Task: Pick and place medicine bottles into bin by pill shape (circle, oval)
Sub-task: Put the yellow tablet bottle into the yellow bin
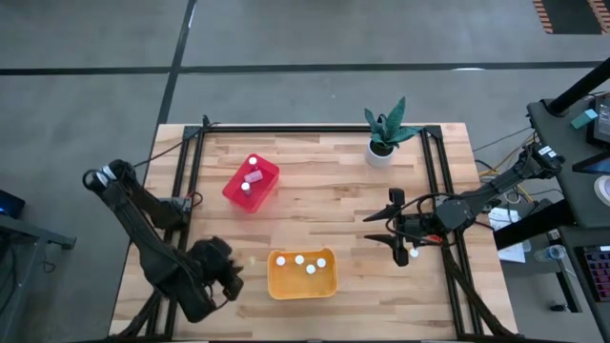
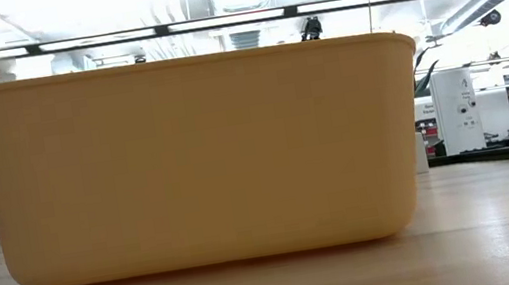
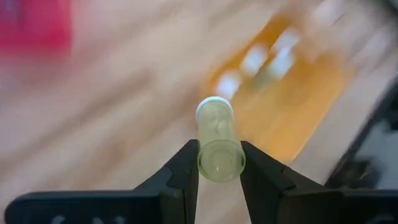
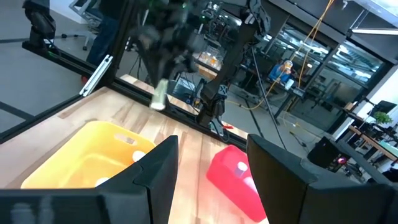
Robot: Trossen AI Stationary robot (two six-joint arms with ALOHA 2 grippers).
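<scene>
Wooden desk (image 1: 343,205); left gripper (image 3: 219,163) clamped on medicine bottle (image 3: 217,142) beside yellow bin (image 1: 302,274); right gripper (image 4: 210,163) fingers apart.

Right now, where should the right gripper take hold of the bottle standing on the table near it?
Probably the bottle is best gripped on its body, just below the top, coming down from above: it stands upright and alone, beside the open right gripper.

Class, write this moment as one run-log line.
left gripper: shut on bottle, left of yellow bin | right gripper: open, empty, right side | red bin: three bottles inside
</scene>
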